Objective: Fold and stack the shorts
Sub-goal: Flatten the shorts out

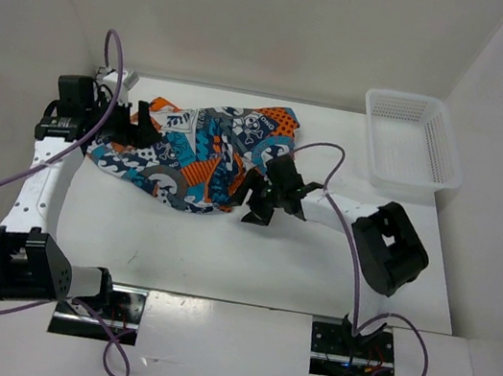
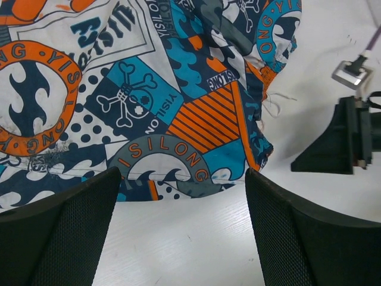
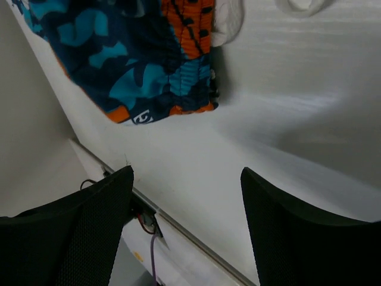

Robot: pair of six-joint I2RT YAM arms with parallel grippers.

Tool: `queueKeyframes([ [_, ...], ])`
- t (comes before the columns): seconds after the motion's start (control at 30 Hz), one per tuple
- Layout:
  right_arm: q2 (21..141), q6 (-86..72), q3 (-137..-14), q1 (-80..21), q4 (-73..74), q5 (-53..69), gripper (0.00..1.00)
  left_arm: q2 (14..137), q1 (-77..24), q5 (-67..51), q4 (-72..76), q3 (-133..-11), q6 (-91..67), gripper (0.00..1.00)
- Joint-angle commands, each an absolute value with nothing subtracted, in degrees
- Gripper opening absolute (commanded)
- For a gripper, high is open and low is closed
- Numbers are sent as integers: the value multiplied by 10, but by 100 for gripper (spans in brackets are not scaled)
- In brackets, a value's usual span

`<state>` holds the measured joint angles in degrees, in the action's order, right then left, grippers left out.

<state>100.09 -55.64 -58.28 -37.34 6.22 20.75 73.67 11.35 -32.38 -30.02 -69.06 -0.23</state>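
Bases of both arms sit nearest in the top view; beyond them the soft patchwork-print fabric shorts (image 1: pixel 204 155) (blue, teal, orange, white, black, skull motifs) lie crumpled on the white table (image 1: pixel 221 251), with the left gripper (image 1: pixel 136 124) at their left end, the right gripper (image 1: pixel 268 206) at their right near edge, and a white plastic mesh basket (image 1: pixel 407 181) well apart to their far right. Left wrist view: fingers (image 2: pixel 59 226) spread wide, nothing between them, tips high above the shorts' hem. Right wrist view: fingers (image 3: pixel 297 232) also wide and empty, with the shorts beyond the tips, not touching.
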Motion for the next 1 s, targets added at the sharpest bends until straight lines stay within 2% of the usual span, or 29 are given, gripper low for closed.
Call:
queueKeyframes([
  [0.0,1031,-577,-631,-377,-12,211,77,703,117,-345,-292,-696,0,92],
  [0.33,1147,-561,-710,-382,10,211,65,698,117,-339,-292,-696,0,94],
  [0.53,1164,-566,-721,-382,47,190,54,698,117,-339,-292,-707,0,94],
  [0.6,1157,-566,-726,-382,66,174,54,703,117,-339,-292,-707,0,94],
  [0.73,1122,-548,-715,-382,95,161,67,703,117,-334,-292,-713,0,95],
  [0.8,1121,-548,-702,-388,86,177,70,703,117,-334,-287,-713,0,95],
  [0.97,1138,-554,-702,-410,86,187,69,714,117,-334,-287,-718,0,95],
])
